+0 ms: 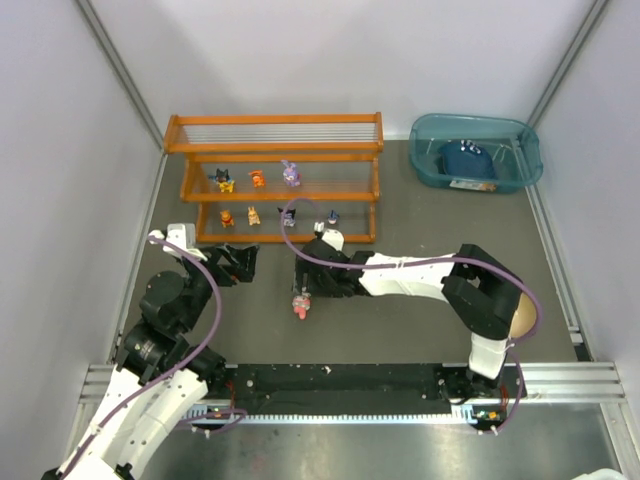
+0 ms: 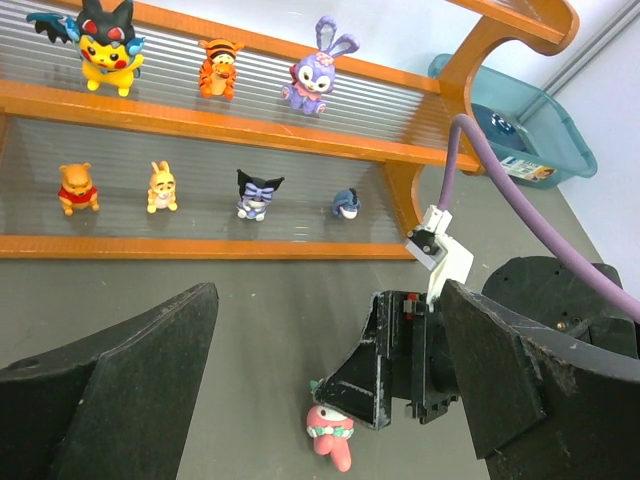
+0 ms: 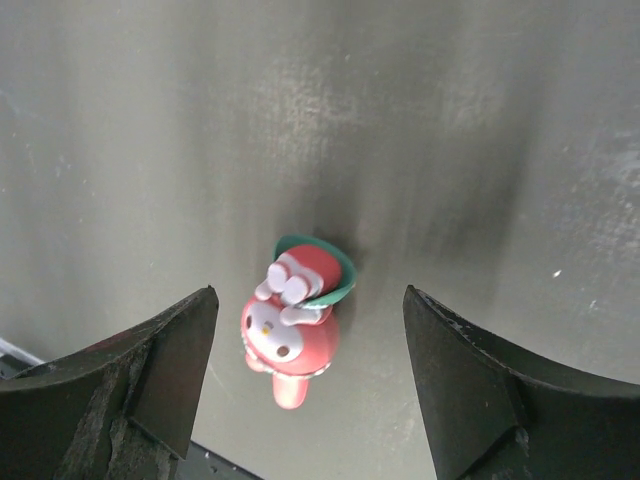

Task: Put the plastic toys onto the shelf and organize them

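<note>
My right jaws hang spread wide over the pink-and-white toy, which lies tipped over on the grey surface in front of the shelf, with one jaw on either side and neither touching it. My left jaws are spread too and grip nothing, facing the shelf. Three toys stand on its middle tier: the black-yellow one, the orange one and the purple bunny — and four smaller figures line the bottom tier.
</note>
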{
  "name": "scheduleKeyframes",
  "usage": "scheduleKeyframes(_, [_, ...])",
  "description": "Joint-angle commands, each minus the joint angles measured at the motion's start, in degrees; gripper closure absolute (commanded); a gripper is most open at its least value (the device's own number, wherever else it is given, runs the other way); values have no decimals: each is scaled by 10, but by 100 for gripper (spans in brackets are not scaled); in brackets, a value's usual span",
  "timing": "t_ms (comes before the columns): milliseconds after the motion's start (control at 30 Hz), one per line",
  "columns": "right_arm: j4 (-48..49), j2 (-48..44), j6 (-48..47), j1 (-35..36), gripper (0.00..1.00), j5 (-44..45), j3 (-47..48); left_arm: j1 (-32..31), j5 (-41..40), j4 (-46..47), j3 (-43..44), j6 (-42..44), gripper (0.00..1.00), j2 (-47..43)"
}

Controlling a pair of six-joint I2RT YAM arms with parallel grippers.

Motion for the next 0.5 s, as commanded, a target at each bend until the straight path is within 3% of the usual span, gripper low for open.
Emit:
scheduleKeyframes(0, [-2,7,-12,-8,25,7,29,0,-11,10,-3,2,1,-6])
scheduleKeyframes(200, [34,-37,-110,-12,24,33,3,0,-13,8,-3,6,1,-11])
scheduleKeyframes(467, [40,-10,-203,-26,25,-7,42,0,-12,7,-2,6,1,-11])
